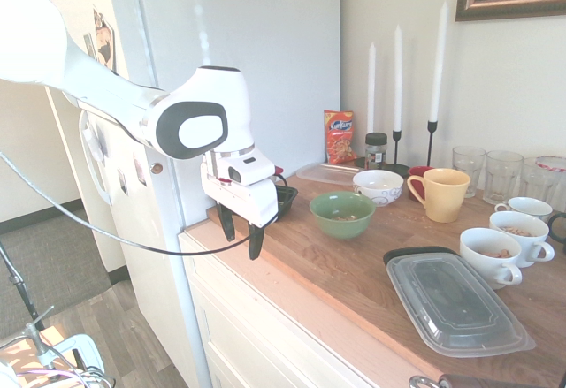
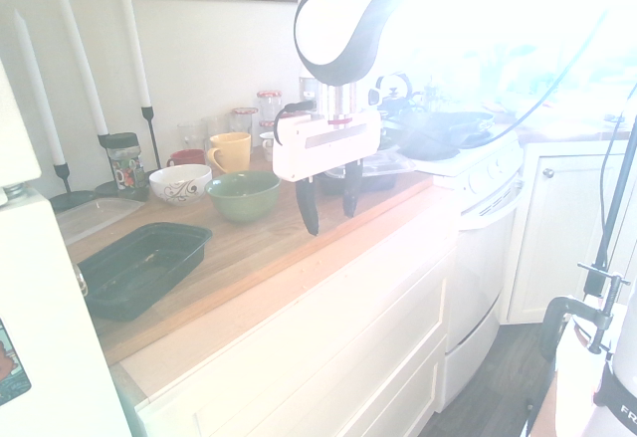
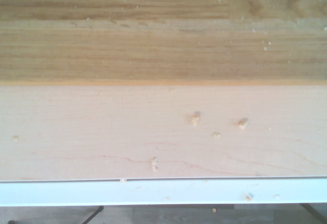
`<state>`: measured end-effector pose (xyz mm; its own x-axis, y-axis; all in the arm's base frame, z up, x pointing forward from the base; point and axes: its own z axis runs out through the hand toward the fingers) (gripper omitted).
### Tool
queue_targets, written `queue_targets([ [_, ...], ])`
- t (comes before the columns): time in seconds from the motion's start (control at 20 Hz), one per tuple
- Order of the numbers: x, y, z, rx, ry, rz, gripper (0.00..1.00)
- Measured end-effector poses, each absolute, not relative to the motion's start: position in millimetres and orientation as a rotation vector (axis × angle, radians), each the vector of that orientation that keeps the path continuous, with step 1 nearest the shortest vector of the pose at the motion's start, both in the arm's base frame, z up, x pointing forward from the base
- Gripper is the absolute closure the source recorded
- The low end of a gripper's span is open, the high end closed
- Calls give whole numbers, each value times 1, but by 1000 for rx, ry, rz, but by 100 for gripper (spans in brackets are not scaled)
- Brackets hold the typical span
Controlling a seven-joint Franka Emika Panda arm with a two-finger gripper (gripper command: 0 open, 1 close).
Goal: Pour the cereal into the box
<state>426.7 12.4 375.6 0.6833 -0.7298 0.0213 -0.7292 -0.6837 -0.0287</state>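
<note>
Over the counter's front edge, in the first exterior view, the gripper (image 1: 240, 233) points down with its jaws wide apart. Behind it, partly hidden, sits the black box (image 1: 285, 201); the green bowl (image 1: 342, 215) is near it.

In the second exterior view the box (image 2: 147, 266) lies at the counter's (image 2: 234, 263) left end, with the green bowl between it and the gripper.

The wrist view shows crumbs (image 3: 242, 124) (perhaps cereal, I cannot tell) scattered on the pale front strip (image 3: 102, 132).
</note>
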Motion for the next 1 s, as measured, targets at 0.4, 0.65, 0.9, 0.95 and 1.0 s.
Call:
queue_targets([
  [0.4,468,-14,422,-2854,1275,-215,0],
  [0.65,531,-54,449,-2813,1356,-263,0],
  [0.9,600,-87,450,-2726,1395,-185,0],
  [0.95,613,-91,445,-2716,1399,-167,0],
  [1.0,626,-93,439,-2709,1404,-151,0],
])
